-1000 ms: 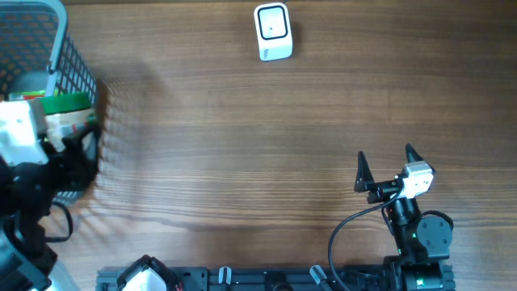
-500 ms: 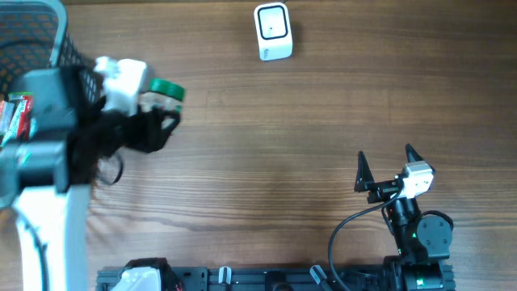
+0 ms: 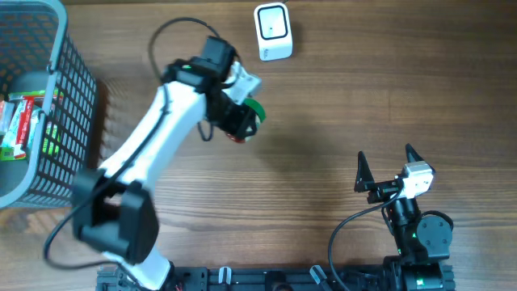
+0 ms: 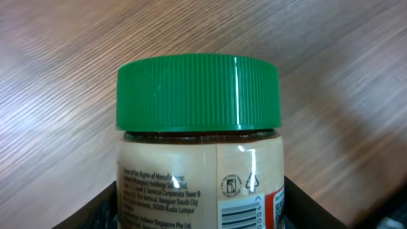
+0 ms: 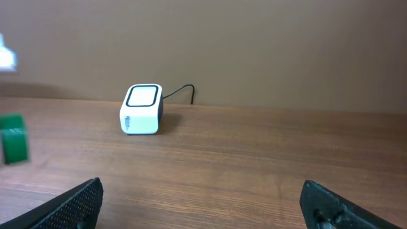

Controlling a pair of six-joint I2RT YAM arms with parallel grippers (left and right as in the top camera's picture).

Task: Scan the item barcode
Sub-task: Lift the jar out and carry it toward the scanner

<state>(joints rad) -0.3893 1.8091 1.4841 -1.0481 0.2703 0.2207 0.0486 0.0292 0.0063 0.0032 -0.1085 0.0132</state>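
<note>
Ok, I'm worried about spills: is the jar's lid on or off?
On: the green lid sits level over the neck of the jar in the left wrist view. How tightly, cannot tell.

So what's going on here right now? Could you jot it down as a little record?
Held item: jar with a green lid, barcode partly in view
Holder: left gripper, closed on the jar
Scanner: white box at the table's far edge, jar close by but not over it
Right gripper: open, empty, far from the jar
Basket: at the left, holding packages
</note>
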